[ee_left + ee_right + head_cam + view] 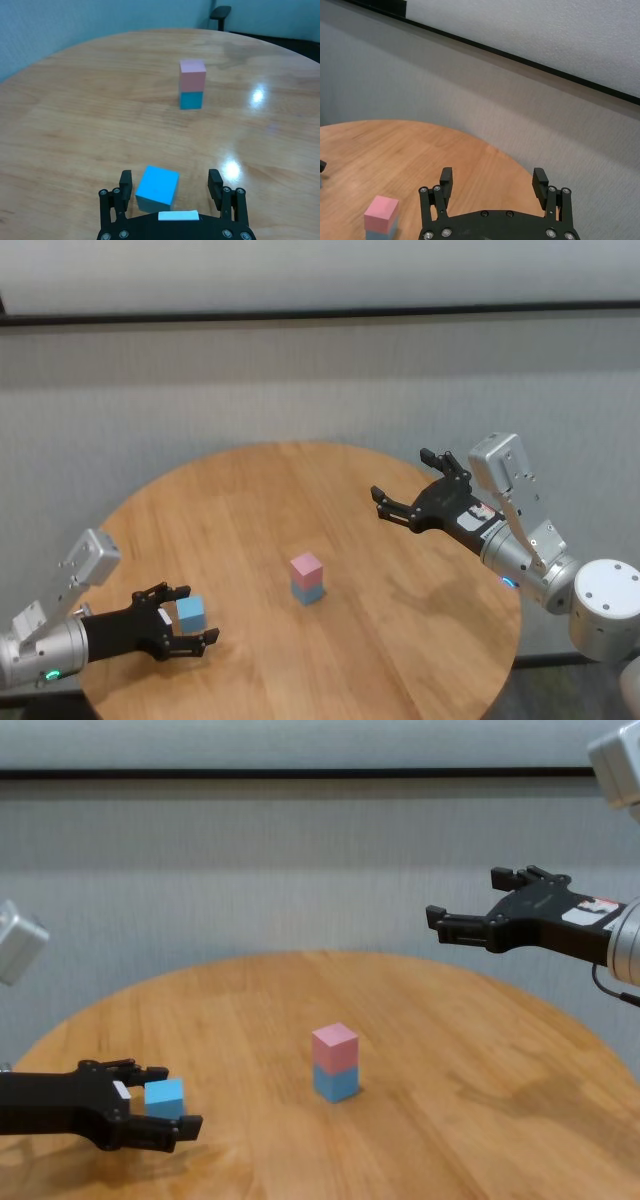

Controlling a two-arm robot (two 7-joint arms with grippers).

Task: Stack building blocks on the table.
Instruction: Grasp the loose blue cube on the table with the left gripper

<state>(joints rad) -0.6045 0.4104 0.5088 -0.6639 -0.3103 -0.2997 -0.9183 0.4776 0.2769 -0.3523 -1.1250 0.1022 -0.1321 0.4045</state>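
A pale pink block [306, 566] sits on top of a light blue block [308, 591] near the middle of the round wooden table [400, 640]. A second light blue block [190, 613] rests on the table at the front left, between the open fingers of my left gripper [187, 618]; the fingers stand apart from its sides in the left wrist view [157, 187]. My right gripper [410, 490] is open and empty, held high above the table's right side. The stack also shows in the chest view [335, 1062].
A grey wall [300, 380] with a dark rail stands behind the table. The table's curved edge [505, 580] runs under my right arm. A dark chair back [220, 12] shows beyond the table's far edge in the left wrist view.
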